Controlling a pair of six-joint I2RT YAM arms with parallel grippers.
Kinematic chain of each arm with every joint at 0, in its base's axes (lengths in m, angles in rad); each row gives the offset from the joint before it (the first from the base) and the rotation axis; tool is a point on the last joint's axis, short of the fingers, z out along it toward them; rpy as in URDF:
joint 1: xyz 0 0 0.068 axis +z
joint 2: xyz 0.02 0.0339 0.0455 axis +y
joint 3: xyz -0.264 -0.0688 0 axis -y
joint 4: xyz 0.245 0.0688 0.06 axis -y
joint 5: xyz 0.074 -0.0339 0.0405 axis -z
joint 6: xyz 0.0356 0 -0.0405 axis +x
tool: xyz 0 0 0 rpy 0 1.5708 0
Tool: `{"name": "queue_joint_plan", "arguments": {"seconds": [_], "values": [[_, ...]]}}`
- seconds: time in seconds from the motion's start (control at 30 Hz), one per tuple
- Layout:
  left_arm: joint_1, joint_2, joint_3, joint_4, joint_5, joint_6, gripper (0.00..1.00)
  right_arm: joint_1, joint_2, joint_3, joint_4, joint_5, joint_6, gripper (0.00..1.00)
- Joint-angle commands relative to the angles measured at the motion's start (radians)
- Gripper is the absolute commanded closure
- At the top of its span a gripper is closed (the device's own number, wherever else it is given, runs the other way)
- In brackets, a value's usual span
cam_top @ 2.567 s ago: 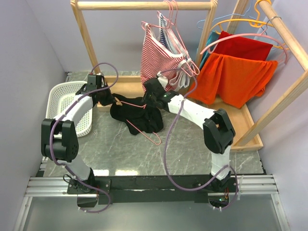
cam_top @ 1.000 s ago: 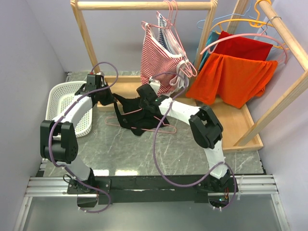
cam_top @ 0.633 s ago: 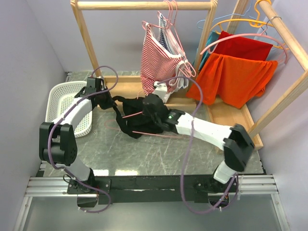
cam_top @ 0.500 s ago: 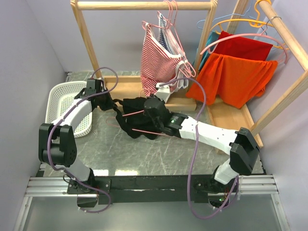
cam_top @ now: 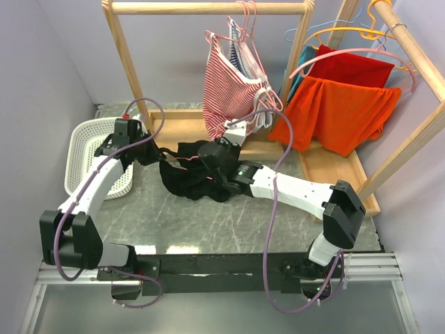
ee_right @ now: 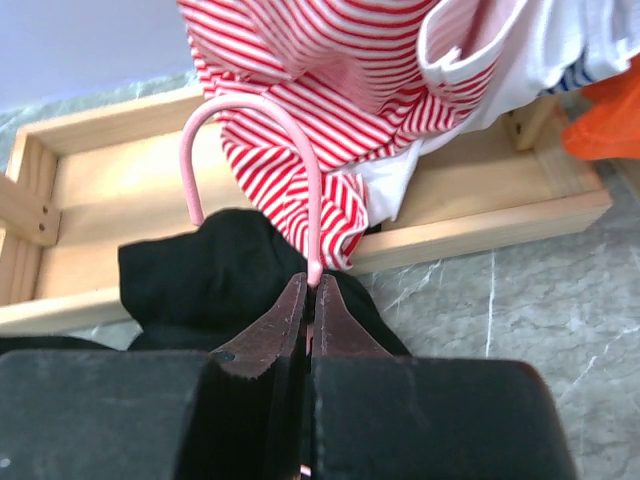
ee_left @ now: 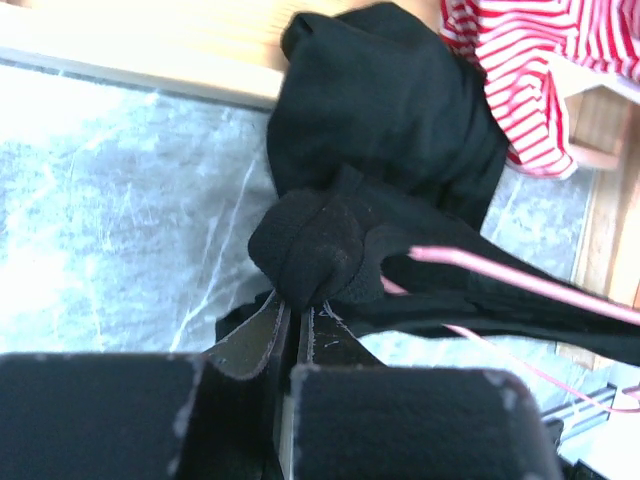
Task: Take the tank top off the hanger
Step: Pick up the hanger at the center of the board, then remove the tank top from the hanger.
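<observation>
Pinching a bunched fold of the black tank top with the left claw, jaws together on the cloth. Gripping the pink hanger just below its hook with the right claw, jaws clamped tight on the wire. Finding the tank top heaped on the table between the two claws, toward the far side of the marble, just near the wooden rack base, with the hanger's pink wire threaded through the cloth and partly hidden.

Judging the garment light, soft and limp: no shape of its own, likely to stretch and drag rather than slide cleanly, and apt to snag a strap on the wire's shoulder. Judging the hanger thin, stiff and smooth, so liable to twist inside a clamp.

Best taken at a strap or the neckline, close to where the wire passes, pulling left and away from the hook while holding the hanger firm. Cannot tell which strap sits on the wire.
</observation>
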Motion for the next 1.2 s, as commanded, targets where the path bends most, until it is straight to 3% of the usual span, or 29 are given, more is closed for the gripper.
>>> {"name": "queue_joint_plan", "arguments": {"seconds": [0.0,0.13,0.4,0.57,0.73,0.83,0.93,0.97,1.07,1.17], "values": [[0.002,-0.060,-0.006,-0.077,0.015,0.048,0.98,0.001,-0.014,0.046,-0.017,0.105,0.046,1.00],[0.024,-0.061,-0.081,-0.066,-0.116,0.040,0.99,0.004,-0.106,-0.018,0.079,0.055,-0.001,1.00],[0.061,0.156,-0.029,0.058,0.025,-0.018,0.99,0.018,-0.324,-0.182,0.100,-0.059,-0.003,1.00],[0.059,0.234,0.051,0.130,0.131,-0.027,0.98,0.026,-0.370,-0.210,0.082,-0.186,-0.003,1.00],[0.015,0.282,0.099,0.103,0.191,-0.001,0.97,0.037,-0.369,-0.207,0.092,-0.174,0.016,1.00],[-0.060,0.276,0.068,0.077,0.183,0.035,0.90,0.037,-0.364,-0.189,0.112,-0.134,-0.007,1.00],[-0.128,0.211,-0.011,0.073,0.127,0.025,0.69,0.038,-0.343,-0.150,0.102,-0.088,-0.029,1.00],[-0.133,0.185,-0.036,0.081,0.082,0.014,0.36,0.037,-0.335,-0.124,0.096,-0.076,-0.035,1.00],[-0.131,0.069,-0.105,0.092,-0.037,-0.021,0.01,0.037,-0.316,-0.106,0.051,-0.055,-0.041,1.00],[-0.121,-0.027,-0.104,0.095,-0.122,-0.018,0.00,0.037,-0.338,-0.138,0.059,-0.079,-0.040,1.00]]}}
